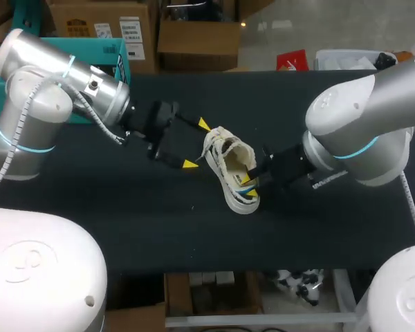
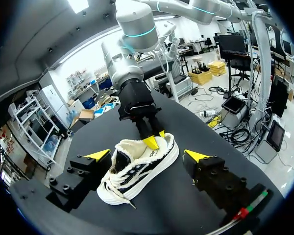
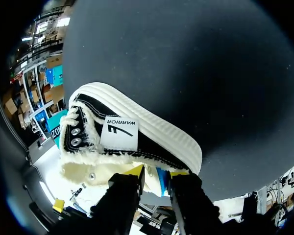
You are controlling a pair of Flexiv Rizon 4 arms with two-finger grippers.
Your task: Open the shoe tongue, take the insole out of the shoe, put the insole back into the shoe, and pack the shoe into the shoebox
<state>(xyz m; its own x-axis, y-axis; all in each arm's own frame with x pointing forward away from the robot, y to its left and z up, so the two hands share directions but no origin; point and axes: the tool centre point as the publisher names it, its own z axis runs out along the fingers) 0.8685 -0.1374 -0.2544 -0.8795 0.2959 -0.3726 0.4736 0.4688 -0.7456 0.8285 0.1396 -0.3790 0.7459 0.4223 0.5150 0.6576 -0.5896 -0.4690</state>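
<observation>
Shoe (image 1: pixel 232 169) mid-table (image 1: pixel 124 221), upright on its sole, toe toward left gripper (image 1: pixel 196 144), heel toward right gripper (image 3: pixel 157 172). Left is spread wide just short of the toe. Right is almost closed, at the heel opening.

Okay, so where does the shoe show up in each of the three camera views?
Head view: shoe near the picture's middle, slightly right of centre.
Left wrist view: shoe on its sole between the left gripper's open fingers.
Right wrist view: shoe directly ahead of the right gripper, close against it.
Shared landmark: the right gripper at the shoe's opening.
</observation>
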